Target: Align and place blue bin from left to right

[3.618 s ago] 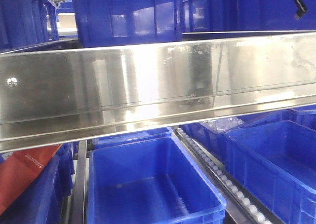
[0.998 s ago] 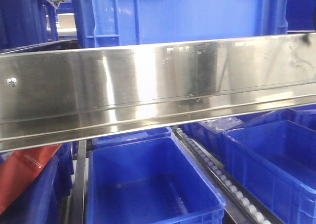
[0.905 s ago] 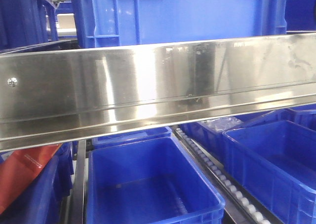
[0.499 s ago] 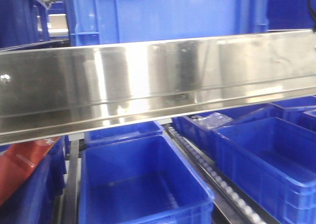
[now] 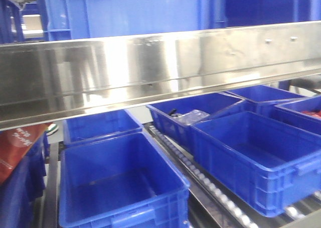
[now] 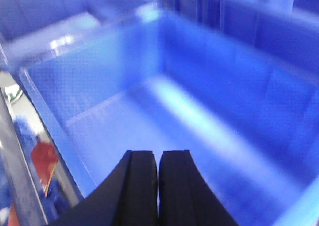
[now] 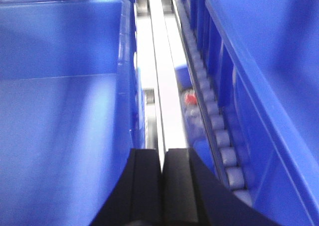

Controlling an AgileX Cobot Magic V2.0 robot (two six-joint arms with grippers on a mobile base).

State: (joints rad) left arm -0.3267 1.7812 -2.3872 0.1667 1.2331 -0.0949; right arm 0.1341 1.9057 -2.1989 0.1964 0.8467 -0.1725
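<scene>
The blue bin (image 5: 130,9), medium blue with raised vertical ribs, stands on the upper shelf behind the steel rail (image 5: 150,67); only its lower wall shows. In the left wrist view my left gripper (image 6: 158,159) is shut on nothing and hangs over the empty inside of a blue bin (image 6: 164,106); blur hides which bin it is. My right gripper (image 7: 162,159) is also shut and empty. It hangs over a steel strip (image 7: 167,86) between two blue bins. Neither gripper shows in the front view.
Below the rail stand several deeper-blue bins: an empty one at front left (image 5: 115,183), one at right (image 5: 251,157), and one with clear bags behind (image 5: 193,115). A roller track (image 5: 200,180) runs between them. A red bag (image 5: 17,142) lies at left. Rollers (image 7: 219,131) run beside the right gripper.
Everything in the front view has slid left: rail, ribbed bin above and lower bins. More bins have come into view at the right. The picture is blurred by motion.
</scene>
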